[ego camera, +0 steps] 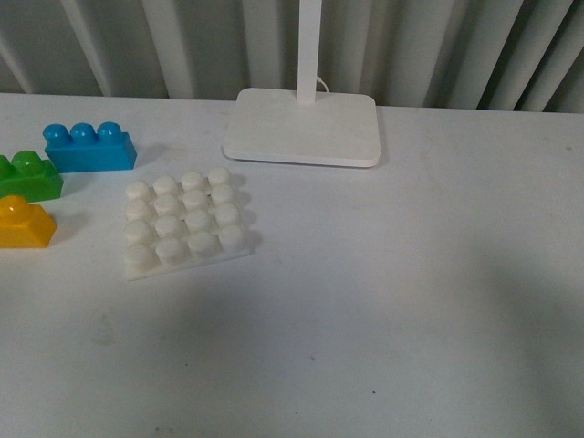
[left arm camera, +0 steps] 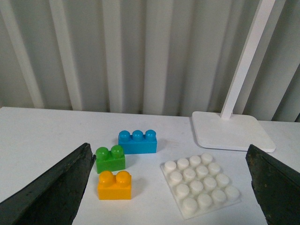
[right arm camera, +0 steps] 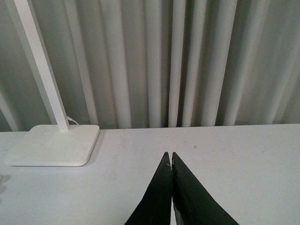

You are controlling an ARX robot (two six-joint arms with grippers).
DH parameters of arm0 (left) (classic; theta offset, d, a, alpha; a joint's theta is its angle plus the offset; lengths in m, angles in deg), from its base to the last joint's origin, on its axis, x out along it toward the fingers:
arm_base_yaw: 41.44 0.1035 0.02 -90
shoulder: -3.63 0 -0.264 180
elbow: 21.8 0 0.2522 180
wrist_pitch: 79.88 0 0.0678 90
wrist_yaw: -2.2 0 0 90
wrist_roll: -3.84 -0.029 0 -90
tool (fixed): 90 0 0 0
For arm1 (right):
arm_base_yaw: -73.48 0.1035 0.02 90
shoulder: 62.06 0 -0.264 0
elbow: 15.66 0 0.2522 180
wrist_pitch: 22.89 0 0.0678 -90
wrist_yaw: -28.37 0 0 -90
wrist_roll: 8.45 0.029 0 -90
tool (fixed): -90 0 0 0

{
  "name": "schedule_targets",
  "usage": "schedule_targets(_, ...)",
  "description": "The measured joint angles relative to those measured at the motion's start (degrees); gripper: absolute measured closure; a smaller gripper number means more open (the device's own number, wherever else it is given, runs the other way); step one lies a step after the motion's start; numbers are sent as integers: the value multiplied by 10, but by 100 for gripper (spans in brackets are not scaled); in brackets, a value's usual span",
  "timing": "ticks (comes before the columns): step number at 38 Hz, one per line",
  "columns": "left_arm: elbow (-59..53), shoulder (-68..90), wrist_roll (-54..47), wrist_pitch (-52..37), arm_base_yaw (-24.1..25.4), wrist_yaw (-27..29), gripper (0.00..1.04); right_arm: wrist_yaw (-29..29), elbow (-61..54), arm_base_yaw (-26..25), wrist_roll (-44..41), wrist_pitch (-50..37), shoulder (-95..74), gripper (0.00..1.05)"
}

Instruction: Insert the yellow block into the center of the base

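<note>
On the left side of the white table point(ego camera: 411, 301), as the front view shows it, the yellow block point(ego camera: 23, 224) stands upright with its two studs facing up, partly cut off by the picture edge. The green brick point(ego camera: 27, 175) sits just behind it, and the blue brick point(ego camera: 88, 148), with three studs, sits behind and slightly to the right of the green one. The base point(ego camera: 185, 224) lies flat on the table to the right of the three bricks, apart from all of them, with its sixteen studs bare and slightly rotated relative to the table edge. Behind the base rests a smooth white slab point(ego camera: 303, 126) with an upright pole point(ego camera: 308, 46), backed by a ribbed grey wall point(ego camera: 137, 46). Neither arm appears in the front view. The left gripper point(left arm camera: 168, 147) has its jaws spread wide and holds nothing; in its wrist view the bricks and the base lie between the two dark fingers point(left arm camera: 56, 187). The right gripper point(right arm camera: 170, 157) has its jaws pressed together with nothing between them, above bare table near the slab.
</note>
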Motion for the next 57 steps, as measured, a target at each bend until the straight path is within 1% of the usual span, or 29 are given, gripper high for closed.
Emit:
schedule_targets(12, 0, 0, 0, 0, 0, 0, 6, 0, 0, 0, 0, 90, 92, 104)
schedule_targets(25, 0, 0, 0, 0, 0, 0, 6, 0, 0, 0, 0, 136, 138, 104)
schedule_targets(30, 0, 0, 0, 0, 0, 0, 6, 0, 0, 0, 0, 229, 210, 104)
schedule_targets(39, 0, 0, 0, 0, 0, 0, 6, 0, 0, 0, 0, 236, 235, 104)
schedule_targets(41, 0, 0, 0, 0, 0, 0, 6, 0, 0, 0, -1, 236, 235, 94)
schedule_targets(43, 0, 0, 0, 0, 0, 0, 6, 0, 0, 0, -1, 236, 235, 81)
schedule_targets(44, 5, 9, 18, 17, 2, -10, 6, 0, 0, 0, -1, 236, 235, 76)
schedule_targets(45, 28, 41, 57, 74, 2, -30, 6, 0, 0, 0, -1, 236, 235, 69)
schedule_targets(46, 40, 78, 95, 95, 0, -33, 6, 0, 0, 0, -1, 236, 235, 63)
schedule_targets(47, 43, 114, 129, 95, -4, -34, 6, -1, 0, 0, -1, 236, 235, 58)
schedule_targets(48, 43, 156, 161, 75, -11, -32, 6, -1, 0, 0, -1, 236, 235, 51)
schedule_targets(50, 43, 223, 180, 17, -19, -35, 6, -1, 0, 0, -1, 237, 235, 40)
schedule_targets(51, 43, 270, 181, -32, -19, -43, 6, -1, 0, 0, -1, 237, 235, 33)
schedule_targets(54, 43, 394, 178, -154, -9, -56, 6, -1, 0, 0, -1, 237, 235, 17)
schedule_targets(57, 44, 484, 168, -235, 0, -67, 6, -1, 0, 0, -1, 237, 235, 8)
